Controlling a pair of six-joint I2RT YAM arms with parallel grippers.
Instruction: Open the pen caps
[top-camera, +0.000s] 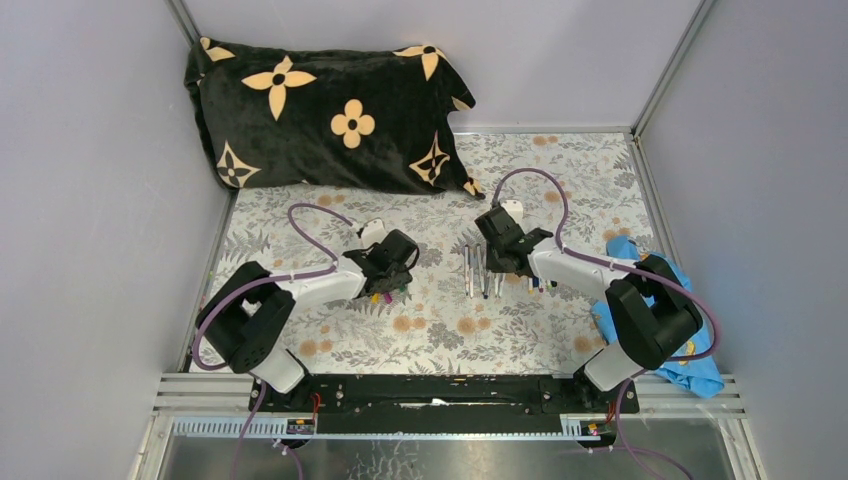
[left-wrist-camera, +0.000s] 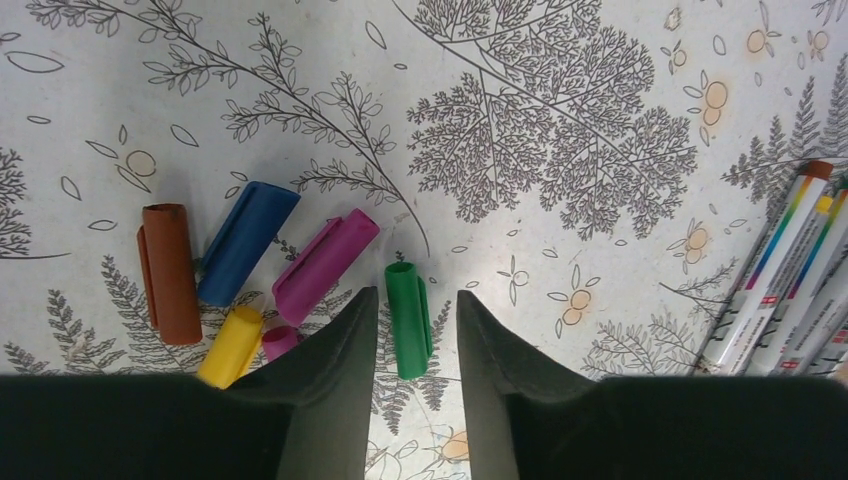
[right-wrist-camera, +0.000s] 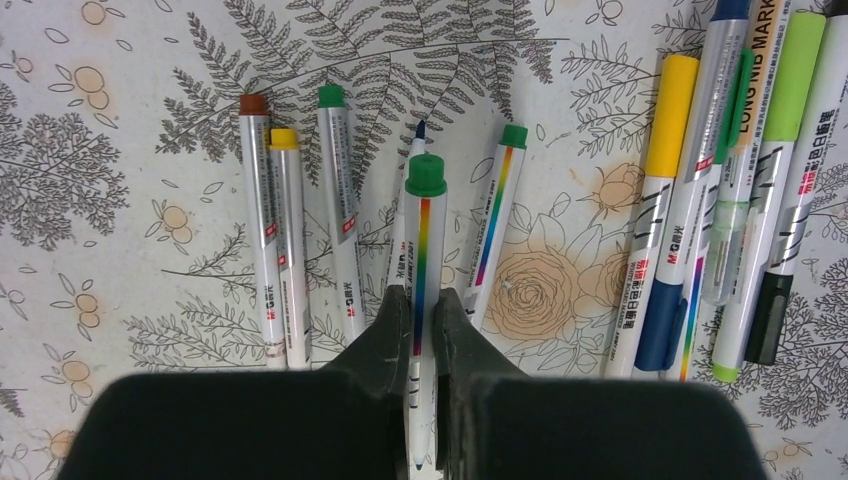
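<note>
My left gripper is open, low over the table; in the top view it sits left of centre. A green cap lies loose on the table between its fingers. Beside it lie brown, blue, magenta and yellow caps, seen as a small cluster from above. My right gripper is shut on a whitish pen with a green end and a rainbow stripe, above a row of uncapped pens. From above it is right of centre.
Capped markers with yellow, blue, green and black caps lie right of the held pen. Pen barrels show at the left wrist view's right edge. A black flowered pillow lies at the back and a blue cloth at the right.
</note>
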